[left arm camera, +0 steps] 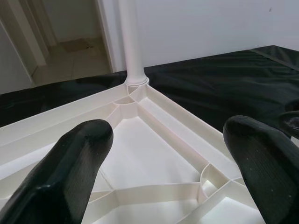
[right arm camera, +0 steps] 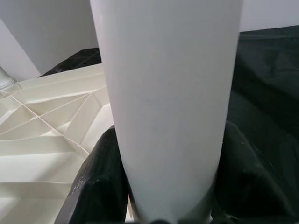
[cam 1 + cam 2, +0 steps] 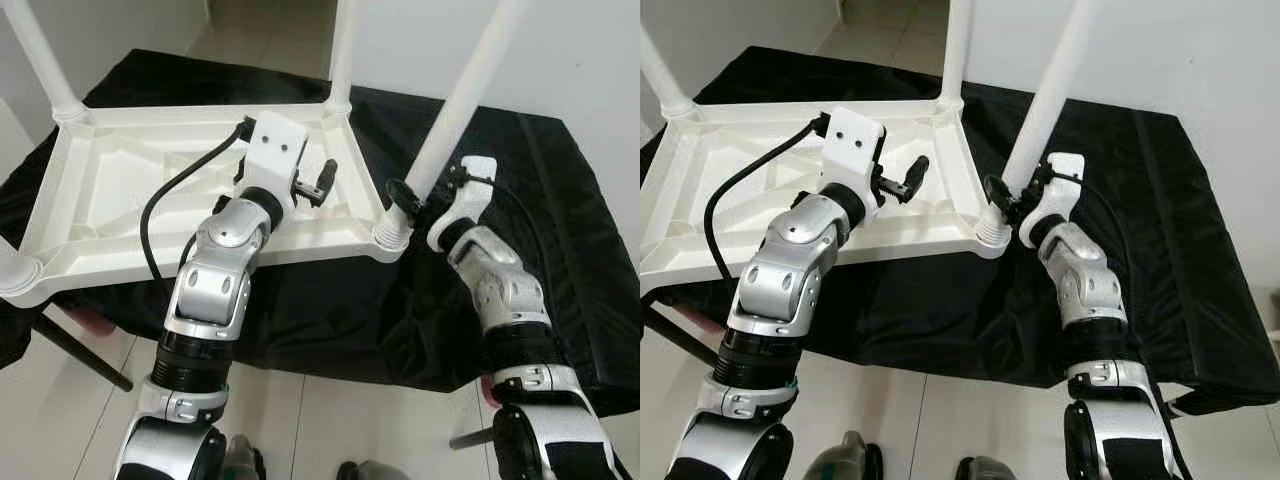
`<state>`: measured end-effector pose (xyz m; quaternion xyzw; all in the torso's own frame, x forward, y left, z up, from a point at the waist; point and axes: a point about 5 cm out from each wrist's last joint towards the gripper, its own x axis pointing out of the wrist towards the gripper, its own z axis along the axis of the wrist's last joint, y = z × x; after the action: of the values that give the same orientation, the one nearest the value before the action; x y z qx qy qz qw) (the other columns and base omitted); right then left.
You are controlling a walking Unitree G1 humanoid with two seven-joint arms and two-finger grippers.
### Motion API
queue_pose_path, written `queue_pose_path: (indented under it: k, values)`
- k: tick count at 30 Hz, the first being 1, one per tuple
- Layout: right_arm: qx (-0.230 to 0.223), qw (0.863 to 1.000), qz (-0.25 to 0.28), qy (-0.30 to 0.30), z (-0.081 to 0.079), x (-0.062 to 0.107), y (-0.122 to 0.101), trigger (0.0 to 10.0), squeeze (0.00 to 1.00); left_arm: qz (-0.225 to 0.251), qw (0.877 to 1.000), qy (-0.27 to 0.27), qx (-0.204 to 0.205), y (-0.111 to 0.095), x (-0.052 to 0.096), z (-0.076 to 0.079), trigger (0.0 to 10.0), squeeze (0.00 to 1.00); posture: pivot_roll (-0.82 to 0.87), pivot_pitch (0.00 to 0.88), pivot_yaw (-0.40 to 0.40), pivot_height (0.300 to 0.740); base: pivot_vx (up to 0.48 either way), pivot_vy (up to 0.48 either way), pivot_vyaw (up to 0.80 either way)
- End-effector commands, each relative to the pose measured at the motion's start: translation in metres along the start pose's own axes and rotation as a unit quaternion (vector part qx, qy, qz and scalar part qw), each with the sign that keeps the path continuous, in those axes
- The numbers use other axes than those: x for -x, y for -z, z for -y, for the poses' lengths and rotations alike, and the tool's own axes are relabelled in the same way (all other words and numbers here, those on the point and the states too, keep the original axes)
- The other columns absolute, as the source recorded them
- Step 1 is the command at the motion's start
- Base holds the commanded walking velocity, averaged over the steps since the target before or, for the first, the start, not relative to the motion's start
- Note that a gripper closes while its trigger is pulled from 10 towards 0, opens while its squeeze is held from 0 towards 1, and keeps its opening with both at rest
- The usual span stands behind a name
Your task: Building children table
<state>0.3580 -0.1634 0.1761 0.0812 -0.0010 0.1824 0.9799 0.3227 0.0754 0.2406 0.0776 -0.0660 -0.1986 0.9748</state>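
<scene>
Black fingers of the right pincer pinch the white leg just above its socket, at the upturned children's table corner nearest the robot's right. From there the leg's long axis rises steeply, tilting away and rightward, not yet plumb by my reading. The left pincer hovers spread over the ribbed underside, further off. All of it lies on the black-draped tabletop, toward its left edge.
</scene>
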Motion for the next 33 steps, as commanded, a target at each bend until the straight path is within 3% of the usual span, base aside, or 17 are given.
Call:
queue_pose_path:
  k: [1, 6, 8, 21, 29, 33]
  values:
    - [-0.014, 0.996, -0.081, 0.042, 0.013, 0.014, 0.039, 10.0, 0.00, 0.014, 0.999, -0.031, -0.006, -0.006, 0.001, -0.001, 10.0, 0.00, 0.07, 0.067, -0.035, 0.740, 0.000, 0.000, 0.00]
    - [0.001, 0.997, -0.073, 0.038, 0.013, 0.016, 0.039, 10.0, 0.00, 0.014, 0.999, -0.030, -0.006, -0.006, 0.001, -0.001, 10.0, 0.00, 0.07, 0.068, -0.035, 0.740, 0.000, 0.000, 0.00]
    - [0.042, 0.996, -0.070, 0.019, 0.007, 0.020, 0.042, 10.0, 0.00, 0.014, 0.999, -0.030, -0.008, -0.006, 0.001, -0.001, 10.0, 0.00, 0.07, 0.069, -0.035, 0.740, 0.000, 0.000, 0.00]
    - [0.080, 0.991, -0.098, -0.049, -0.015, 0.028, 0.057, 10.0, 0.00, 0.014, 0.999, -0.032, -0.009, -0.006, 0.001, -0.002, 10.0, 0.00, 0.07, 0.074, -0.027, 0.740, 0.000, 0.000, 0.00]
    - [0.082, 0.989, -0.108, -0.053, -0.017, 0.031, 0.063, 10.0, 0.00, 0.013, 0.999, -0.032, -0.009, -0.006, 0.002, -0.002, 10.0, 0.00, 0.07, 0.076, -0.026, 0.740, 0.000, 0.000, 0.00]
    - [0.112, 0.985, -0.106, -0.079, -0.022, 0.035, 0.067, 10.0, 0.00, 0.013, 0.999, -0.032, -0.011, -0.006, 0.002, -0.004, 10.0, 0.00, 0.07, 0.075, -0.022, 0.740, 0.000, 0.000, 0.00]
